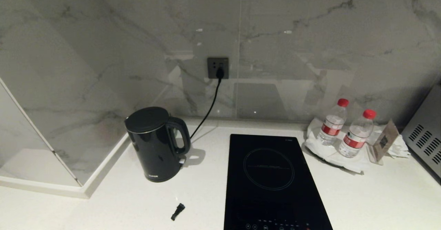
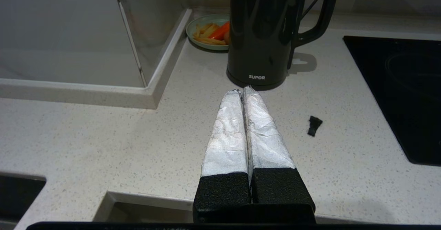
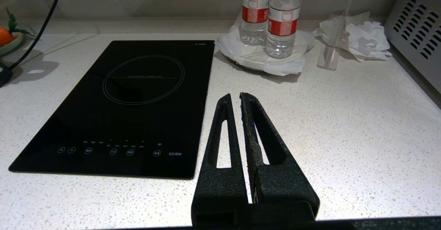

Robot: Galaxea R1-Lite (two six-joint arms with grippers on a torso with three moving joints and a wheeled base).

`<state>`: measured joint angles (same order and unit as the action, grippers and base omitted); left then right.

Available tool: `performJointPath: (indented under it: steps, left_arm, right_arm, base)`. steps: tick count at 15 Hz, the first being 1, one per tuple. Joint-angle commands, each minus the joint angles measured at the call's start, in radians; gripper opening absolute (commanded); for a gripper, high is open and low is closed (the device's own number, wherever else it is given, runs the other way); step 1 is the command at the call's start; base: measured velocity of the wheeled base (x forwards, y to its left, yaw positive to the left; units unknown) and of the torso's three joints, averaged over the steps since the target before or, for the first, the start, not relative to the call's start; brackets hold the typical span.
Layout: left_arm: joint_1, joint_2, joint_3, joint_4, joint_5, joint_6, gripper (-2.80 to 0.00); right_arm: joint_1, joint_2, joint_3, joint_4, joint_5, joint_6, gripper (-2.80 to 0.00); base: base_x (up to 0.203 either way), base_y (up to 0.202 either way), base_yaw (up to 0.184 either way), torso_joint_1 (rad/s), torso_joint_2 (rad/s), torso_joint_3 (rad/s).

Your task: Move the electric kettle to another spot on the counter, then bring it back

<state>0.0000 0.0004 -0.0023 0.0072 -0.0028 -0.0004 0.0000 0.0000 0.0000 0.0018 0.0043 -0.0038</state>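
The electric kettle (image 1: 156,144), glossy black with a flat lid, stands upright on the white speckled counter (image 1: 196,195) near the left corner. Its loop handle faces the hob. Neither arm shows in the head view. In the left wrist view my left gripper (image 2: 242,90) hangs over the counter just short of the kettle (image 2: 262,33); its silver-taped fingers are pressed together and hold nothing. In the right wrist view my right gripper (image 3: 235,97) is over bare counter (image 3: 344,119) beside the hob, its black fingers shut with only a thin slit between them and nothing held.
A black induction hob (image 1: 272,181) lies right of the kettle. Two water bottles (image 1: 344,130) stand on a napkin-lined plate at the back right, by a metal appliance (image 1: 425,133). A cord (image 1: 210,109) runs from the wall socket. A small black piece (image 1: 177,211) lies in front. A plate of food (image 2: 206,30) sits behind the kettle.
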Motion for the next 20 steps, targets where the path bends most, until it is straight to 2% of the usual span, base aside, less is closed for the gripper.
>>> performJointPath:
  steps: [1,20]
  left_arm:
    - [0.000,-0.002,-0.001,0.002,0.000,0.000,-2.80]
    - [0.002,-0.003,0.001,-0.004,0.001,-0.003,-2.80]
  right_arm:
    - [0.000,0.000,0.000,0.000,0.000,-0.001,-2.80]
    - [0.000,-0.001,0.000,0.000,0.000,-0.002,-2.80]
  base:
    - [0.000,0.000,0.000,0.000,0.00,0.000]
    - [0.000,0.000,0.000,0.000,0.00,0.000]
